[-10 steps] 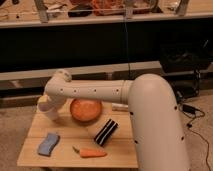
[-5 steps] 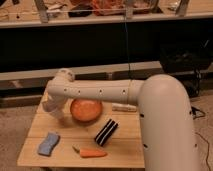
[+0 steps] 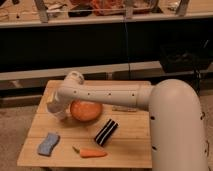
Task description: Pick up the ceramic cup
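Note:
The ceramic cup is a small cream-white cylinder at the left side of the wooden table, just left of the round orange dish. My gripper is at the end of the white arm, which reaches from the right across the table. The gripper is right at the cup and covers part of it. I cannot see whether the cup stands on the table or is lifted off it.
A black striped block lies in front of the dish. A carrot and a blue sponge lie near the front edge. A thin stick lies right of the dish. A dark shelf unit stands behind the table.
The gripper end of the arm has shifted slightly right, toward the orange dish. The cup stays at the gripper. The other objects have not moved.

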`<state>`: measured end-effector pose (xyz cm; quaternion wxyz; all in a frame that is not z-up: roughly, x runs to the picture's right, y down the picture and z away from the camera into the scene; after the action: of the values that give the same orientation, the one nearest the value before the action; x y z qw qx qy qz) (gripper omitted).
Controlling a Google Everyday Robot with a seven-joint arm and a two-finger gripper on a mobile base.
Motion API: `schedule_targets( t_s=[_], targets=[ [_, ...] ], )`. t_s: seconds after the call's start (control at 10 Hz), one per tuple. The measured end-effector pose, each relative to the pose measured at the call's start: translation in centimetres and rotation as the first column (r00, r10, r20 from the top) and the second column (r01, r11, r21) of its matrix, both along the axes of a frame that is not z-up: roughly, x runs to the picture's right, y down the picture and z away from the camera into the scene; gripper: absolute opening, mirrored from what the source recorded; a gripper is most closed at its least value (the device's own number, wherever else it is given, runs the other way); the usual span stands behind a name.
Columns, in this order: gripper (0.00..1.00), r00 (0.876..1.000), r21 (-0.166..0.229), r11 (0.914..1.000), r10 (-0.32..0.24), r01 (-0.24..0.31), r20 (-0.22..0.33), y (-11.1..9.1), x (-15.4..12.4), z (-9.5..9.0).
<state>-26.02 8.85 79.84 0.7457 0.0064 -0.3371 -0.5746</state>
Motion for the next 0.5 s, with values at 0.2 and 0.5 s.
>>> schedule_targets(
  t_s=[0.2, 0.5],
  targets=[
    [0.01, 0.999, -0.006, 0.9999, 0.013, -0.012, 0.037, 0.04, 0.13, -0.07],
    [0.01, 0.995, -0.03, 0.9988, 0.042, -0.04, 0.091, 0.03, 0.61, 0.02]
  ],
)
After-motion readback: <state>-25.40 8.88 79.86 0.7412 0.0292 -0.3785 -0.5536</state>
